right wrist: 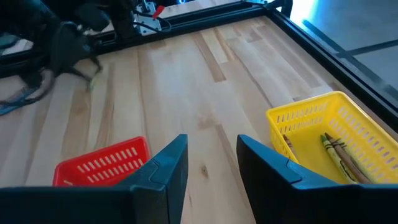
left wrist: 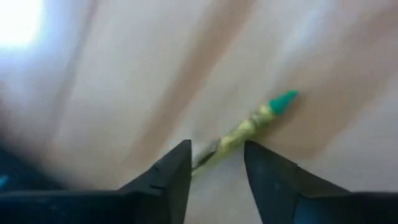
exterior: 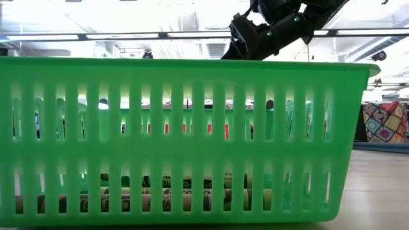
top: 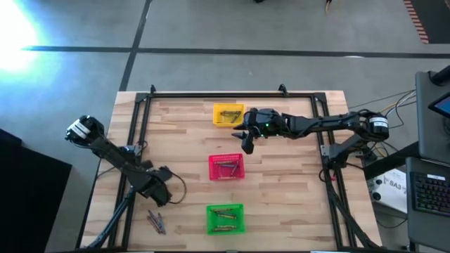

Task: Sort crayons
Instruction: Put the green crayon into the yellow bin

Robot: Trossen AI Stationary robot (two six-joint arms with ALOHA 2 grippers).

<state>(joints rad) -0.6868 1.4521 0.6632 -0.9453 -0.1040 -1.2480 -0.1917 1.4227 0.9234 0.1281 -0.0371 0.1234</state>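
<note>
Most crayons lie flat inside the baskets: a few olive-yellow sticks in the yellow basket, some in the red basket, some in the green basket. A small loose cluster rests on the surface. One green-tipped crayon lies diagonally on the wood.

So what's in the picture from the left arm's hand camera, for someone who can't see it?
A green-tipped crayon lies on the wooden table, its near end between the open fingers of the left gripper. The fingers are dark and pointed, and the picture is blurry.
</note>
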